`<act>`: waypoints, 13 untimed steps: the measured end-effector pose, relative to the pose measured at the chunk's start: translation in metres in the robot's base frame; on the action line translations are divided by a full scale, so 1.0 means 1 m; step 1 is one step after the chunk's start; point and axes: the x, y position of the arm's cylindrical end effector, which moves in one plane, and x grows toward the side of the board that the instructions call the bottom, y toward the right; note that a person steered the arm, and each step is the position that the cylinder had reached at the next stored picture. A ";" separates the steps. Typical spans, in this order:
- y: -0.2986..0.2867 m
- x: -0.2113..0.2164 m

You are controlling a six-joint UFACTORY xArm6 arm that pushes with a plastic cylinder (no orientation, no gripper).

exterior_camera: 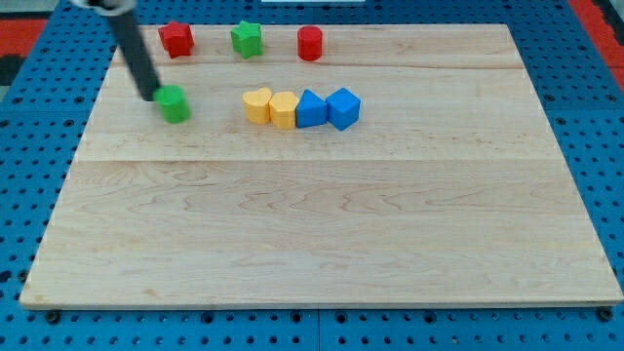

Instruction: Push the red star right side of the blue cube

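On the wooden board (322, 224), red star (176, 39) lies above my tip (153, 97).

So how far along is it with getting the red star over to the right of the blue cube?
Nothing looks done yet. The red star sits near the view's top left, far from the blue cube, which ends the row of yellow and blue blocks. In hand: my tip rests against the left side of a green block, below the star, not touching it. Left: the whole push across to the cube's right.
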 end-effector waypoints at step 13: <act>0.196 -0.042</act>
